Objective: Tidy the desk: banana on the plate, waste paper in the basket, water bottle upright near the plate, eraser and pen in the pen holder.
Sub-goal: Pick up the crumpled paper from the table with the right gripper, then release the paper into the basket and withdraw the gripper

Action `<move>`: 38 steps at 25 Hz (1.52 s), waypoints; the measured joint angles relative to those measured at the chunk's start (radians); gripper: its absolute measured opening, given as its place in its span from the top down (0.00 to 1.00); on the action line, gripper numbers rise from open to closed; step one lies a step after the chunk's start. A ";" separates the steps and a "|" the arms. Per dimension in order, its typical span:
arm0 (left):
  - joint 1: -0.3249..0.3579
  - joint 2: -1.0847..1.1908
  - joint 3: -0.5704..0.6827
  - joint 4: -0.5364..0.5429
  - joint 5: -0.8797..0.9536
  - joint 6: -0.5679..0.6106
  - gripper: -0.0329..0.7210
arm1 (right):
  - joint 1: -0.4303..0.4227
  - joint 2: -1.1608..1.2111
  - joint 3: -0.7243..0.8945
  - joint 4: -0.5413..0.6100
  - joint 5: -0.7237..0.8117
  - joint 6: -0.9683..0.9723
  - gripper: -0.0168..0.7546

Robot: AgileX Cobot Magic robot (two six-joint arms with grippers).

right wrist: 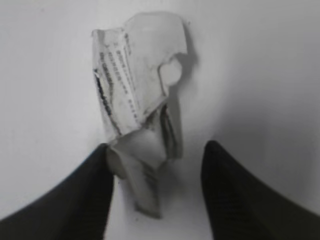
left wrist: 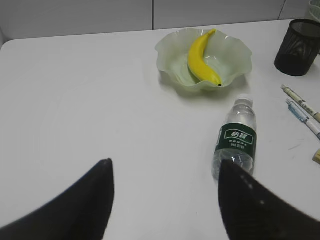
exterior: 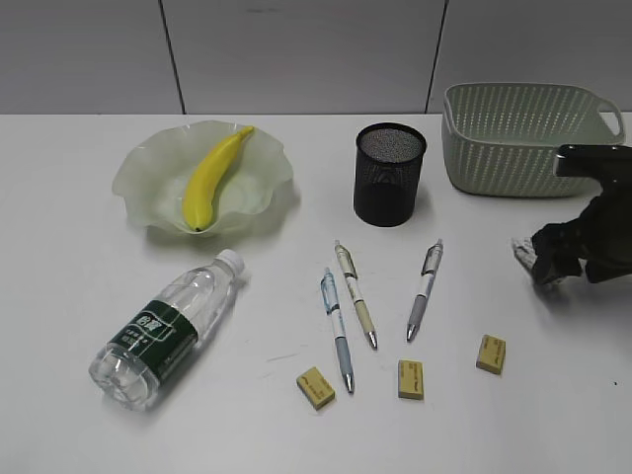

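Hovering low over the desk (exterior: 89,286), the right hand (right wrist: 155,165) has its fingers spread partway, with the waste paper (right wrist: 137,95) lying between and just ahead of them. One dark finger (right wrist: 75,195) touches the crumpled sheet's near edge; the other stands clear of it. From the outside view this hand (exterior: 553,259) sits close in front of the basket (exterior: 528,138), paper (exterior: 526,255) at its tip.

The left hand (left wrist: 165,200) is held wide and grips nothing. Just ahead of its right finger (left wrist: 255,205) the water bottle (left wrist: 236,137) lies on its side, cap pointing away. Farther ahead, the banana (left wrist: 201,57) rests in the plate (left wrist: 235,62). Off to that hand's far right stands the pen holder (left wrist: 297,47).

Between the two hands, three pens (exterior: 354,296) lie loose on the desk, with three erasers (exterior: 411,379) nearer than them. The pen holder (exterior: 389,174) stands upright beyond the pens.
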 joint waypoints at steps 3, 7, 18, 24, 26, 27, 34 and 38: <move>0.000 0.000 0.000 0.000 0.000 0.000 0.31 | 0.000 0.012 -0.012 0.002 -0.050 -0.004 0.71; 0.000 0.000 0.000 0.000 0.000 0.000 0.31 | 0.000 -0.033 -0.009 0.007 -0.057 -0.007 0.95; 0.000 0.000 0.000 0.002 0.000 0.000 0.31 | 0.000 -0.262 -0.157 0.004 -0.174 -0.012 0.96; 0.000 0.000 0.000 0.002 0.000 0.000 0.31 | 0.000 -0.003 -0.454 -0.002 -0.046 -0.012 0.77; 0.000 0.000 0.000 0.002 0.000 0.000 0.31 | 0.000 0.040 -0.512 -0.004 0.017 -0.012 0.57; 0.000 0.000 0.000 0.002 0.000 0.000 0.31 | 0.000 0.045 -0.531 -0.005 0.039 -0.012 0.46; 0.000 0.000 0.000 0.002 0.000 0.000 0.31 | 0.000 -0.066 -0.531 -0.027 0.173 -0.012 0.30; 0.000 0.000 0.000 0.002 0.000 0.000 0.31 | 0.000 -0.287 -0.344 -0.027 0.195 -0.012 0.35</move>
